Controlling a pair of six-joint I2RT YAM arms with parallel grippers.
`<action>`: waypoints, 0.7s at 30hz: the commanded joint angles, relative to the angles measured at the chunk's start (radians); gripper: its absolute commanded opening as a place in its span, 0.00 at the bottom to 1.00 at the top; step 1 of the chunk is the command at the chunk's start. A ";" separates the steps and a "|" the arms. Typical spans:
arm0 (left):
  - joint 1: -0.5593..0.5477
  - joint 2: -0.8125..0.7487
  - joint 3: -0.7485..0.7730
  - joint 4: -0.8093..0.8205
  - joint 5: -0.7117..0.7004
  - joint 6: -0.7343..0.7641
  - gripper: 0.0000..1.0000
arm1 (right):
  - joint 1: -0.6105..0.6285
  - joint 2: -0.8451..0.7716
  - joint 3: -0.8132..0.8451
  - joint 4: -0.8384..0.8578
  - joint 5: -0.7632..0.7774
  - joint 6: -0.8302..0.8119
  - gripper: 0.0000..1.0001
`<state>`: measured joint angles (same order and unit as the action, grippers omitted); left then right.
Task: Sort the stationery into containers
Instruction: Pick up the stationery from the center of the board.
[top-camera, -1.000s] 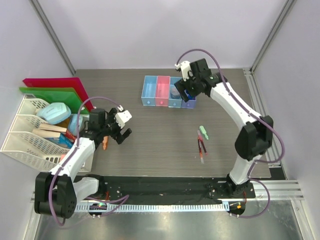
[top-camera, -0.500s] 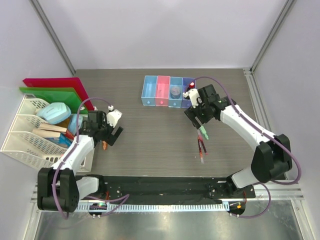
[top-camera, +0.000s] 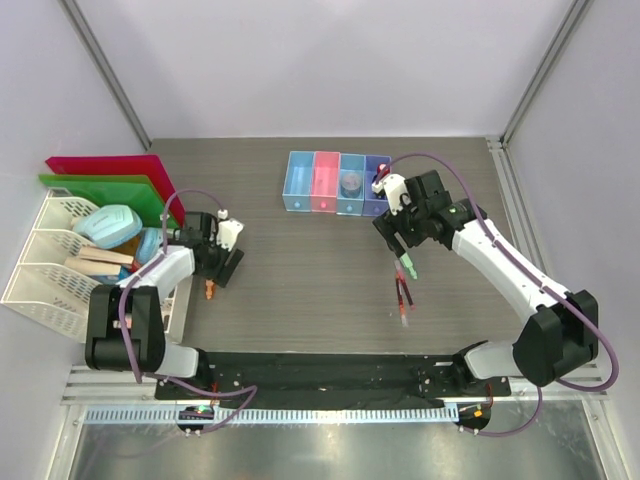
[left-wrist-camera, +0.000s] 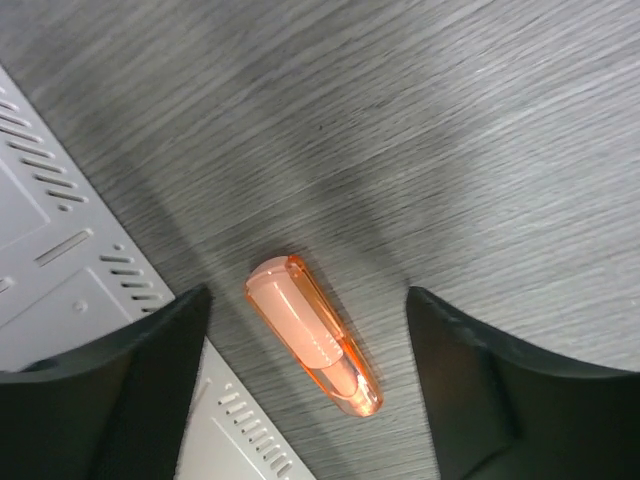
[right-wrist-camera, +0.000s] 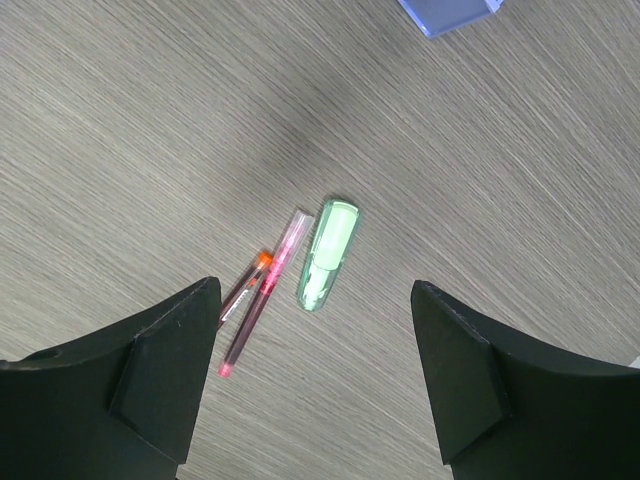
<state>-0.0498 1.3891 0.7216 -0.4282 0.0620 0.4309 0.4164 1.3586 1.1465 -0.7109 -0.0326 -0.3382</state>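
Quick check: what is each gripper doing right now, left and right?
Left gripper: open, holding nothing, over the orange marker.
Right gripper: open, holding nothing, over the green eraser.

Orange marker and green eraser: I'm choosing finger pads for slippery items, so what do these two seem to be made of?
Orange marker: likely glossy, translucent plastic; a paler core shows through the orange shell and its edges catch the light.
Green eraser: seemingly a smooth, translucent pale-green plastic casing with a bright highlight along it; whether rubber sits inside cannot be told.
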 joint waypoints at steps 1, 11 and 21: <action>0.008 0.065 0.050 -0.055 -0.028 -0.014 0.74 | -0.002 -0.046 0.042 0.001 -0.010 -0.001 0.82; 0.010 0.068 0.067 -0.145 -0.054 -0.006 0.64 | -0.002 -0.033 0.099 -0.030 -0.016 -0.005 0.82; 0.010 0.056 0.073 -0.225 -0.056 0.006 0.39 | -0.002 -0.036 0.133 -0.053 -0.013 -0.012 0.82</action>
<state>-0.0452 1.4616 0.7742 -0.6044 0.0151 0.4267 0.4164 1.3521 1.2415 -0.7502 -0.0467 -0.3386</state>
